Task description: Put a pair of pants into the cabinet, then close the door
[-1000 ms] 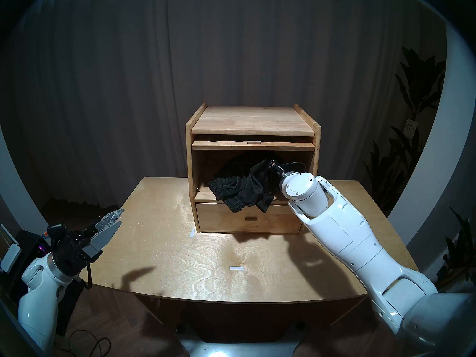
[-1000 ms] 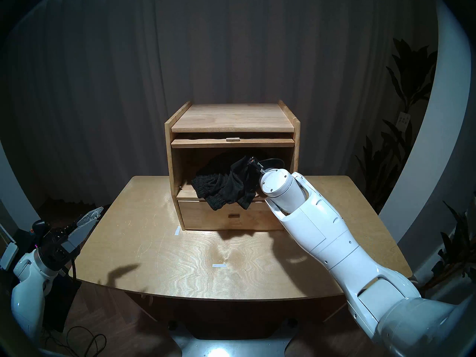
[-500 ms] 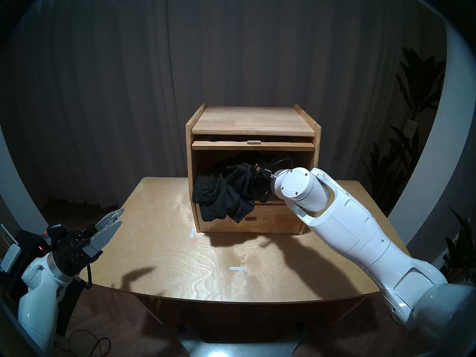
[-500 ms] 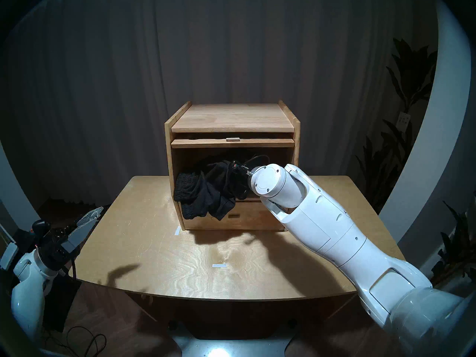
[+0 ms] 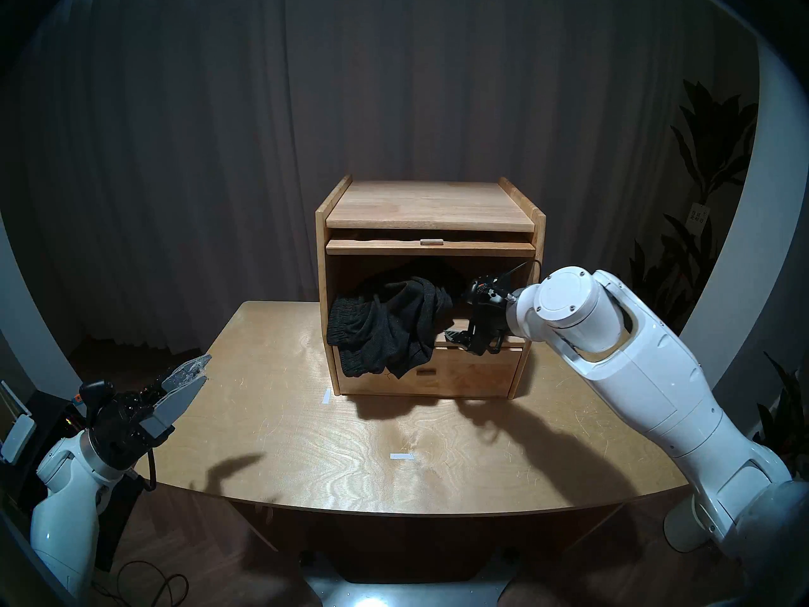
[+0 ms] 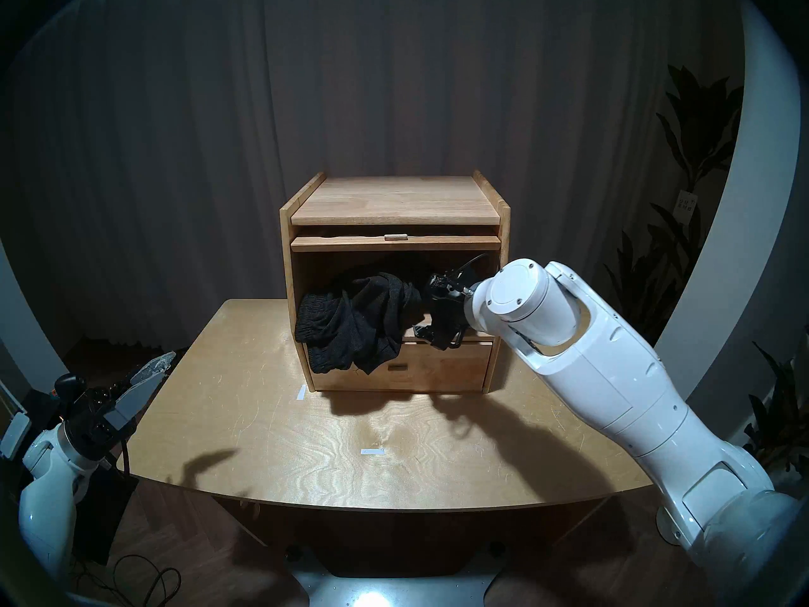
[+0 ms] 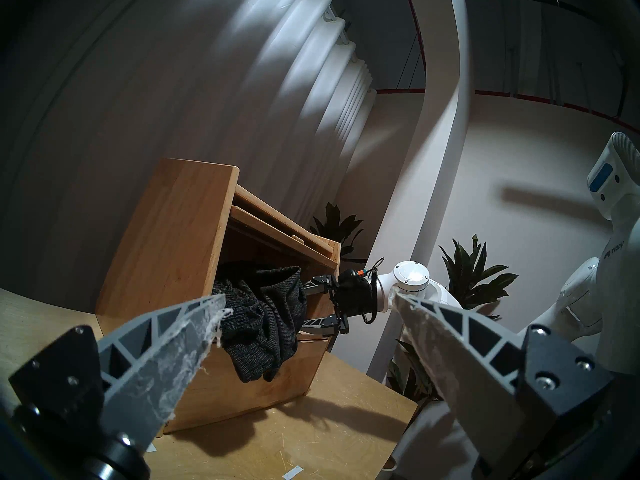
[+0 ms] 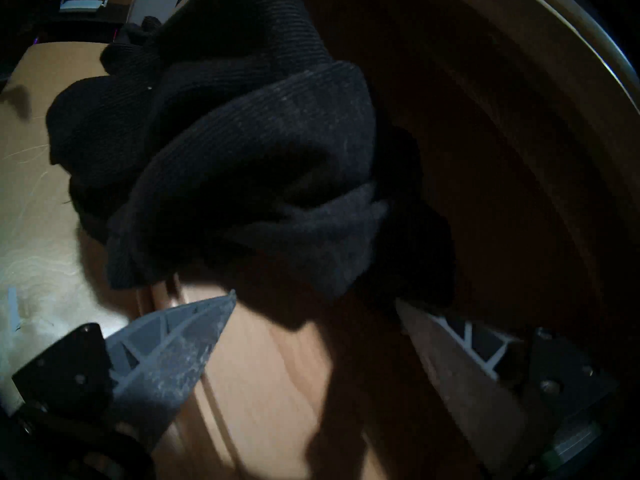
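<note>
Hanging at the mouth of the cabinet (image 5: pixel 431 207), the right gripper (image 7: pixel 304 308) has its fingers spread apart with nothing between them. Just ahead of its fingertips, the pair of pants (image 5: pixel 387 326) lies bunched in the upper compartment, part of it spilling over the drawer front (image 5: pixel 473 372) below. Away at the table's (image 5: pixel 306 439) near left corner, the left gripper (image 5: pixel 192 374) is likewise spread and empty.

Black pants (image 5: pixel 385 326) spilling from cabinet (image 5: pixel 427 207)
</note>
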Robot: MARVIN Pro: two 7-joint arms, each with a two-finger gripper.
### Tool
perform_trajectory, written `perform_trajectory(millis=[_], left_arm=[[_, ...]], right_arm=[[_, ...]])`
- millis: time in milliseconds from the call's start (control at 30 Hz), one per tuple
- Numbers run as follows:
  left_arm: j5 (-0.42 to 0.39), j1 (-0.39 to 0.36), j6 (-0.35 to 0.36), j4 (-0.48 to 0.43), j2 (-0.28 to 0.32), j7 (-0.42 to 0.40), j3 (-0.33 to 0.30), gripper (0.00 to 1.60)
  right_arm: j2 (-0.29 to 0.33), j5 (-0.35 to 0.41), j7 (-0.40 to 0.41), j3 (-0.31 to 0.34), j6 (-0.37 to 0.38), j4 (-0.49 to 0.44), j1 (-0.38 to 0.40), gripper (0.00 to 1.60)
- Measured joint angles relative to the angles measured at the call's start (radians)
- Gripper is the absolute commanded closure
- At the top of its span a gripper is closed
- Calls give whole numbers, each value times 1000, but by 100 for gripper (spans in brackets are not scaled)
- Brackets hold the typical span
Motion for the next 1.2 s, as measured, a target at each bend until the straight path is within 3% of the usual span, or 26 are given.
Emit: perform_trajectory(millis=[233,500,533,600,667,867,1200], left_arm=[[0,0,0,0,0,0,0,0],[0,0,0,0,0,0,0,0],[0,0,0,0,0,0,0,0],[0,0,0,0,0,0,0,0],[0,0,0,0,0,0,0,0],[-1,0,1,-1,0,0,0,0],[-1,0,2,-1,0,-1,0,0]], right_arm=[[80,72,125,73,13,-102,-24,0],[87,193,218,111,11,-215,-65,0],[86,207,225,117,13,-229,-70,82],[84,234,233,130,20,-256,-83,100],[79,260,232,152,33,-293,-104,160],[42,267,150,164,36,-312,-159,160],[-63,214,-13,7,-85,-116,-143,160]])
